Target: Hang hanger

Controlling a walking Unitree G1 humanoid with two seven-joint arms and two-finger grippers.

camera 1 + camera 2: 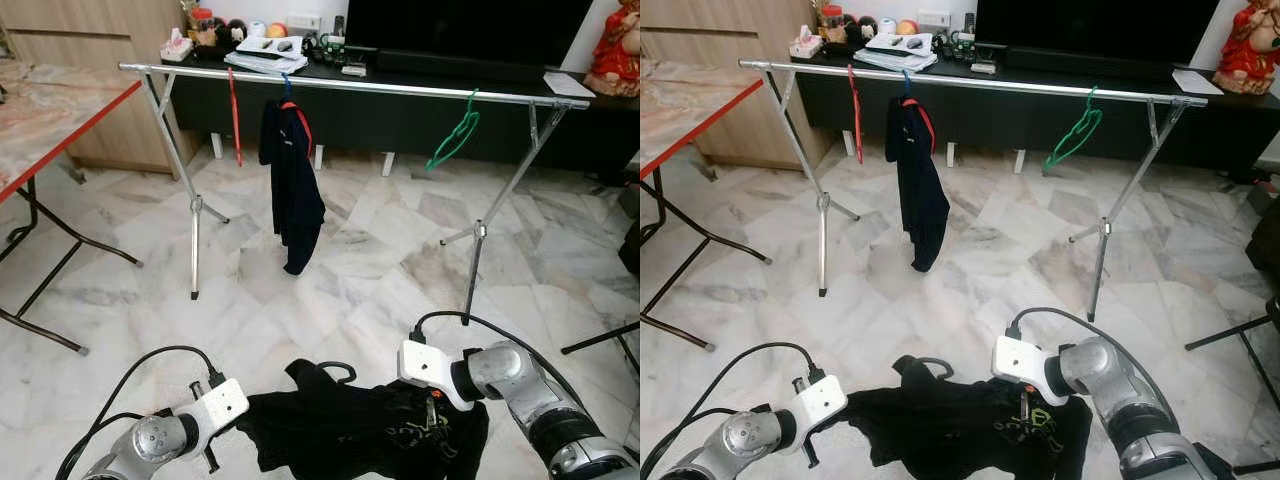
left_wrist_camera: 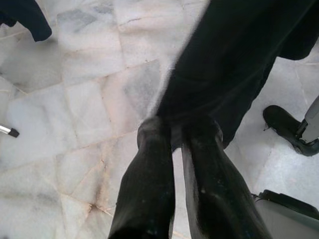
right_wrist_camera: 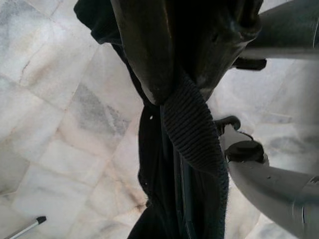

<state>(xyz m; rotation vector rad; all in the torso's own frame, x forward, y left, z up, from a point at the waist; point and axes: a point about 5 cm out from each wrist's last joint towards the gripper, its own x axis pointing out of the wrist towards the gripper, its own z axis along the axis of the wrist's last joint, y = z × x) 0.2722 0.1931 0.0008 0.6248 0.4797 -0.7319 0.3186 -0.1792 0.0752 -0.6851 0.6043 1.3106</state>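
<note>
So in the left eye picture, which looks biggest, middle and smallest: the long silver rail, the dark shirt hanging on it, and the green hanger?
1. Long silver clothes rail: stretches nearly the whole picture.
2. Dark navy shirt hanging on the rail.
3. Green plastic hanger: smallest.
All three sit about equally far away, so the order is fair.

both arms forward, left gripper (image 2: 177,134) and right gripper (image 3: 182,89) clamped.
</note>
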